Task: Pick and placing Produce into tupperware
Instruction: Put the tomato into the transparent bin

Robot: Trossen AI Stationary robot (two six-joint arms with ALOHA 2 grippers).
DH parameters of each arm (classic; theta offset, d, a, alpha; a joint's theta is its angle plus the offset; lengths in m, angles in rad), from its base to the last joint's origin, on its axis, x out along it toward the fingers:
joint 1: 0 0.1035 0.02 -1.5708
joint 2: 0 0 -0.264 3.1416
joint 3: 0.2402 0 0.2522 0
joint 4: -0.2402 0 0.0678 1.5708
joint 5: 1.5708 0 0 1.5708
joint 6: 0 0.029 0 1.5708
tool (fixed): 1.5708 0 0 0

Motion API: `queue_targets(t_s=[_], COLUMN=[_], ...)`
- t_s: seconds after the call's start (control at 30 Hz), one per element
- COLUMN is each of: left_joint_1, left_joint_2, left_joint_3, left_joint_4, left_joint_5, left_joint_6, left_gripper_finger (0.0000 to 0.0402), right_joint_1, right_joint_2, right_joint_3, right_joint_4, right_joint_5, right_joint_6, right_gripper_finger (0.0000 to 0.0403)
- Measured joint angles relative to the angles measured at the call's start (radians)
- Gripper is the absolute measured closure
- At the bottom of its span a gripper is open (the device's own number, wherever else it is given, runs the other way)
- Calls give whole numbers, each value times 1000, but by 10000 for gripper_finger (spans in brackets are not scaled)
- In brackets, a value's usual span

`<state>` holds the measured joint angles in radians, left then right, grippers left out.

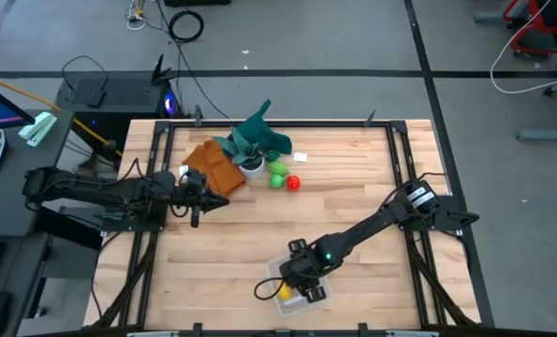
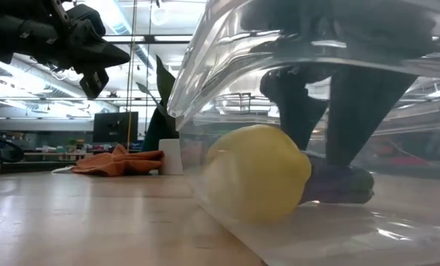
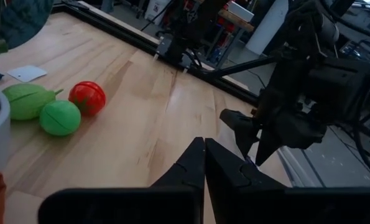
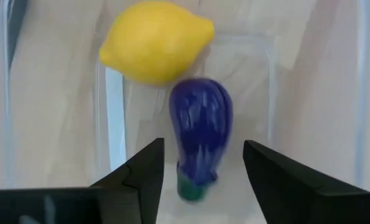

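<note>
The right gripper (image 1: 297, 285) is down in the tub (image 1: 308, 298), near the front edge of the table (image 1: 353, 187). Its two fingers (image 4: 138, 177) are apart. The purple eggplant (image 4: 200, 134) lies on the tub floor between them, and neither finger touches it. Its green stem end points toward the gripper. It looks a bit smeared in the right wrist view, so it may be rolling, but I cannot tell for sure.

The lemon (image 4: 153, 42) is in the tub too. It lies just past the eggplant and touches its round end. In the low view the lemon (image 2: 256, 174) sits against the clear wall of the tub (image 2: 227, 44), with the eggplant (image 2: 338, 185) behind it.

The other toys are well away, near the back of the table. The red tomato (image 1: 293, 183) sits next to a round green fruit (image 1: 276, 180), and a second green toy (image 1: 279, 168) lies just behind them. A white pot (image 1: 252, 167) with teal leaves (image 1: 255, 136) is beside them, and an orange cloth (image 1: 212, 167) is on the pot's other side. A small white card (image 1: 300, 156) lies near the green toy.

The left gripper (image 1: 196, 201) hangs over the left part of the table, close to the cloth. Its fingers (image 3: 191, 168) are pressed together with nothing in them.
</note>
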<state>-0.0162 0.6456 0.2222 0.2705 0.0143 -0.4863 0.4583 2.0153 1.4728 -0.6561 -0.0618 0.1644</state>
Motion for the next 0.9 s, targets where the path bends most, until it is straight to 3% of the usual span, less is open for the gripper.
queue_targets(t_s=[0.5, 0.7, 0.9], left_joint_1=[0, 0, 0], left_joint_2=[0, 0, 0], left_joint_3=[0, 0, 0], left_joint_4=[-12, -13, -14], left_joint_5=[-1, -1, -1], left_joint_6=[8, 11, 7], left_gripper_finger=[381, 384, 374], right_joint_1=[-35, -95, -227], right_joint_2=[-9, -9, -8], right_joint_3=[290, 326, 315], right_joint_4=[-288, -416, -580], right_joint_5=[74, 112, 153], right_joint_6=[-61, -48, 100], right_gripper_finger=[208, 208, 208])
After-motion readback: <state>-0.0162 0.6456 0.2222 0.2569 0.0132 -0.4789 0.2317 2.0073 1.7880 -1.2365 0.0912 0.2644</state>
